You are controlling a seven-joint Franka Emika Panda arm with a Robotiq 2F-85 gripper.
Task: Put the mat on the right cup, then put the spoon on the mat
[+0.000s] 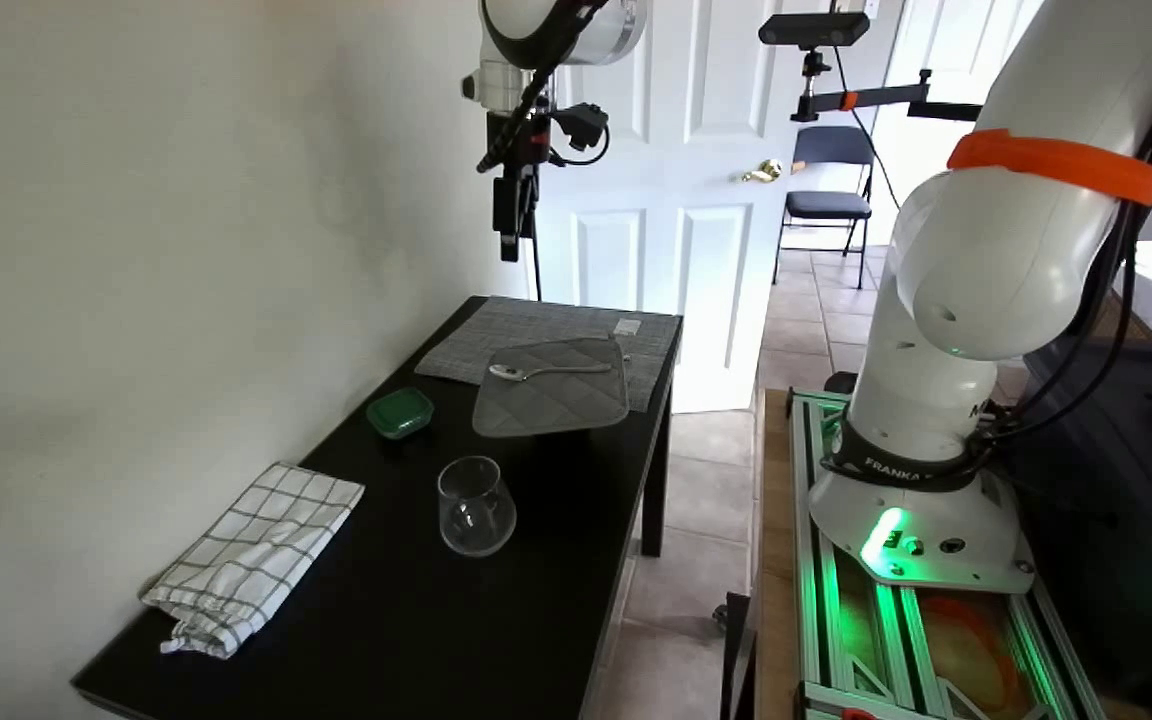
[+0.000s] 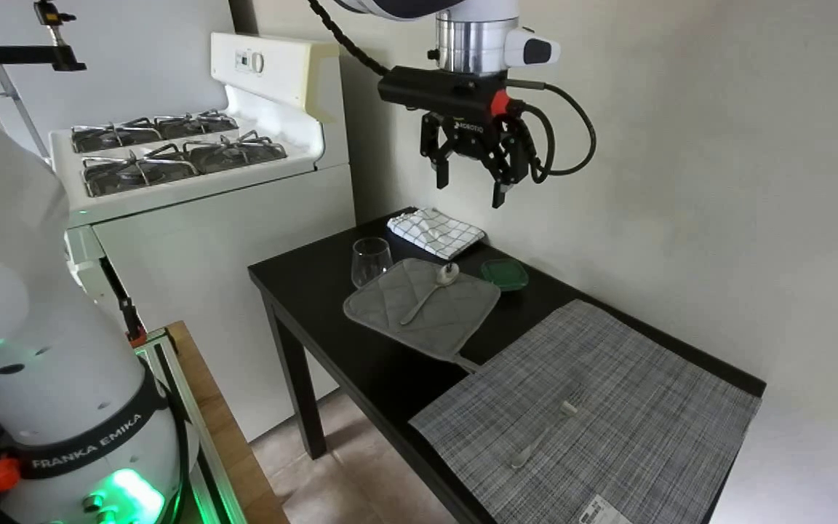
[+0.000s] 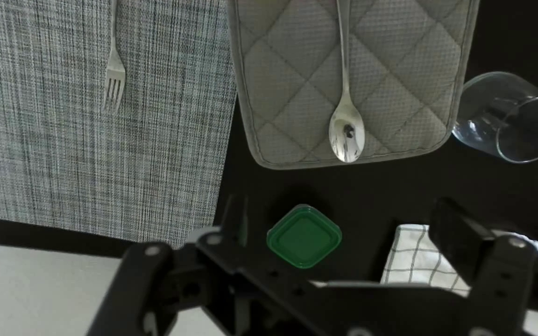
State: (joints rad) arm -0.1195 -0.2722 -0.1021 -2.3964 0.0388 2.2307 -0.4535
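Note:
The mat (image 1: 556, 405) is a grey quilted square that sits raised above the black table. It also shows in an exterior view (image 2: 455, 316) and in the wrist view (image 3: 292, 88). The spoon (image 1: 508, 372) lies on top of the mat, its bowl near one edge; it also shows in an exterior view (image 2: 447, 275) and the wrist view (image 3: 346, 130). The right cup is hidden beneath the mat. My gripper (image 2: 470, 193) is open and empty, high above the table and apart from the mat. In the wrist view its fingers (image 3: 341, 210) stand wide apart.
A clear glass (image 1: 476, 510) stands beside the mat. A green-lidded container (image 1: 400, 413) and a white checkered cloth (image 1: 261, 550) lie along the wall side. A grey woven placemat (image 2: 652, 437) with a fork (image 2: 535, 444) covers one table end. A stove (image 2: 208, 189) stands beyond.

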